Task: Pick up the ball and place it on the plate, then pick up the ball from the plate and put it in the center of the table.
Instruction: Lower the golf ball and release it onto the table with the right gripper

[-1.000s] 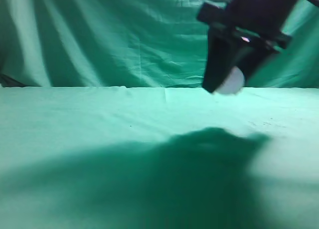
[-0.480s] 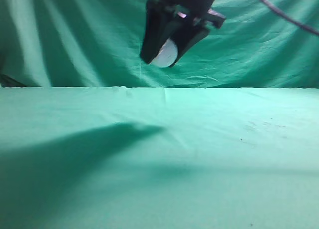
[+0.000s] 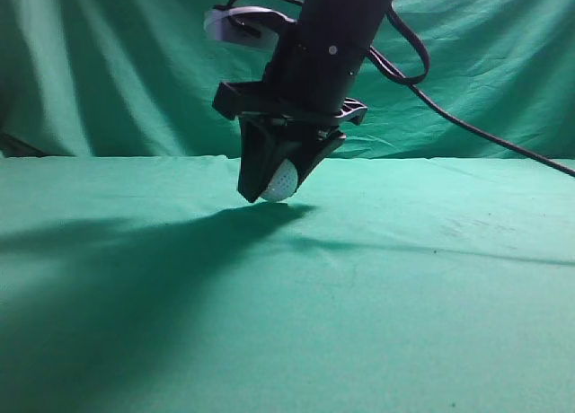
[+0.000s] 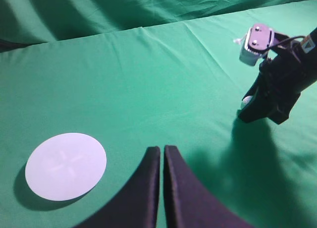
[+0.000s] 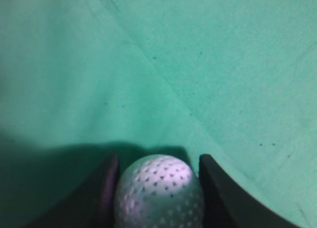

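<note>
Green draped backdrop (image 3: 108, 63) behind, green cloth table (image 3: 431, 323) filling the lower half of the exterior view, slightly wrinkled. Right gripper (image 3: 274, 181) is low over the table near mid-scene, tilted, black fingers pinching the ball (image 3: 280, 180) between them. Ball is white and dimpled, sits just above the cloth or about touching it, cannot tell which. Dark shadow spreads left and toward the near edge under the arm. Black cable (image 3: 467, 130) trails off to the right from the arm. Right wrist view: ball (image 5: 159, 192) wedged between the two dark fingers (image 5: 101, 198), cloth right below. Left wrist view: left gripper (image 4: 162, 161) fingers pressed together, nothing between them, hovering over the table. White round plate (image 4: 65, 166) lies flat on the cloth to its left, bare. Right gripper (image 4: 246, 109) with the ball (image 4: 246, 101) is well apart from the plate, far right.
</note>
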Controlling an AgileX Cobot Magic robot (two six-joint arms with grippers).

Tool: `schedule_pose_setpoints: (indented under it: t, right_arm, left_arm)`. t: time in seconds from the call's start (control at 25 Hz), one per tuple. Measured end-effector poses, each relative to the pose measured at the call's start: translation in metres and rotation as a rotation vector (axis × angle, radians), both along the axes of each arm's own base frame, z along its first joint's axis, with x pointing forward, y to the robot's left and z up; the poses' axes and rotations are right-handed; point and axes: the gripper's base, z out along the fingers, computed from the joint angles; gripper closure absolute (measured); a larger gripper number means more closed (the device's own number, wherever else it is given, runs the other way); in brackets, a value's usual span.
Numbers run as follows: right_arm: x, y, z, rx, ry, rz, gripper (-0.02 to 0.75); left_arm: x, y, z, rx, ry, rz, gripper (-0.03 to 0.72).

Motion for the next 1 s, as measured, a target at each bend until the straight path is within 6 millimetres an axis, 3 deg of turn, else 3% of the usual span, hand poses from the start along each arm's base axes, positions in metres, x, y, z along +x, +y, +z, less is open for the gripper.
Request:
schedule_pose_setpoints:
  t: [0.68,0.72,0.84,0.92,1.0]
  right_arm:
    - [0.002,-0.0016,-0.0012,-0.027,-0.031,0.02,0.407]
    - [0.002,-0.0016,-0.0012,-0.027,-0.031,0.02,0.338]
    - [0.0021,-0.0016,-0.0012,-0.028,-0.031,0.02,0.254]
    - [0.0021,-0.0016,-0.0012,-0.028,-0.031,0.02,0.257]
    - [0.0021,-0.0016,-0.0012,-0.028,-0.031,0.02,0.206]
  left_arm:
    - [-0.0001,-0.0002,0.0001,-0.015,0.003,0.003,0.688]
    - [-0.0001,-0.0002,0.0001,-0.015,0.003,0.003,0.688]
    - [-0.0001,-0.0002,0.0001,-0.015,0.003,0.003,0.688]
    - [-0.0001,-0.0002,0.0001,-0.015,0.003,0.003,0.688]
    - [-0.0001,-0.0002,0.0001,-0.015,0.003,0.003,0.688]
